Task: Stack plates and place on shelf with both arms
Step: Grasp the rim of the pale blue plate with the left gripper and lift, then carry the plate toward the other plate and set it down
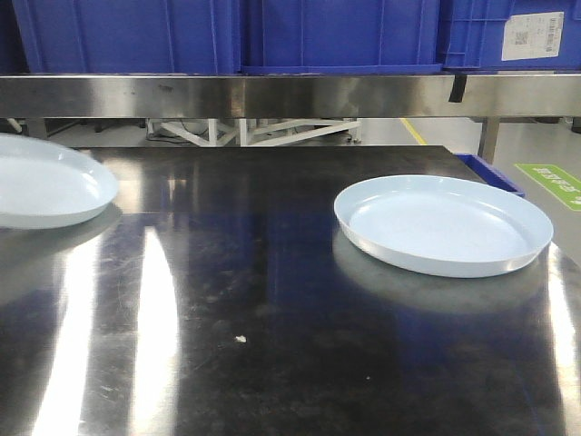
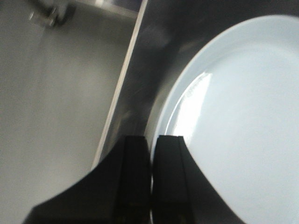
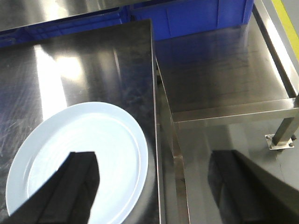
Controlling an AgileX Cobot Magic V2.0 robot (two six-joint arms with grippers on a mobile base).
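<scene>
Grip check, left gripper (image 2: pixel 150 182): fingers pressed almost together with only a thin slit, and the rim of the left plate (image 2: pixel 233 116) runs straight into that slit. One finger is over the plate, one outside it. I read that as a pinch on the rim, though the view is blurred. Right gripper (image 3: pixel 156 186): spread wide, holding nothing. One finger hangs over the right plate (image 3: pixel 79 154), the other past the table edge.

The right plate sits on the dark tabletop (image 1: pixel 272 318) and the left one is held up off the table, the two well apart, not yet stacked. The left one is at the far left, cut off by the frame; the right one is near the right edge. The shelf (image 1: pixel 290 95) runs across behind them with nothing of the task on it.

Risks:
- A glossy rim held in a thin edge pinch could let the left plate swing or slip while raised.
- The right plate lies close to the table edge, so a nudge from the open fingers could push it off.
- Setting one plate on the other off-centre would leave the stack rocking during the two-arm carry.
- Blue crates (image 1: pixel 182 36) stand above the shelf rail, so clearance for the stack looks tight.

Containers: both plates are empty. The crate interiors are hidden, contents unknown.
</scene>
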